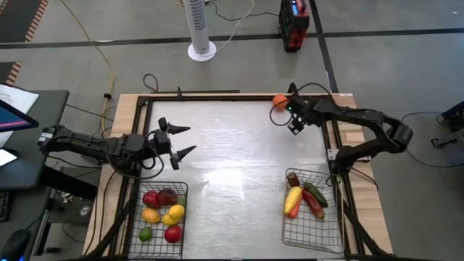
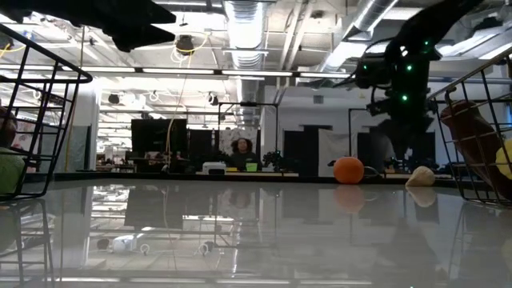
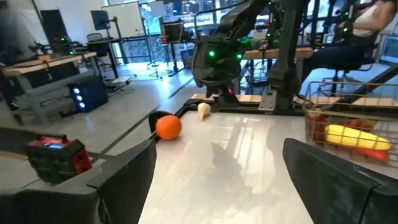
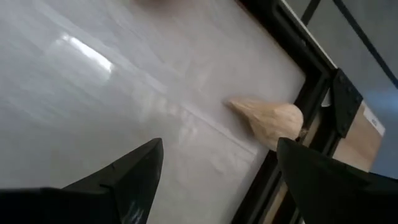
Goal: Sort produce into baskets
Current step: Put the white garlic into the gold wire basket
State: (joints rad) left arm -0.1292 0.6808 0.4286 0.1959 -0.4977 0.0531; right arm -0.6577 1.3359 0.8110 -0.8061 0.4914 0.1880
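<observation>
Garlic [image 4: 272, 120] lying against the table's far right edge near the orange [image 1: 279, 101] seems the current target, with the right gripper [image 4: 217, 165] hovering wide open above it, needing to descend and close, while the left gripper [image 1: 181, 140] waits open just beyond the fruit basket [image 1: 134, 217].

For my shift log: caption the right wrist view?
Open right gripper poised above the garlic lying beside the table's dark edge frame.
</observation>
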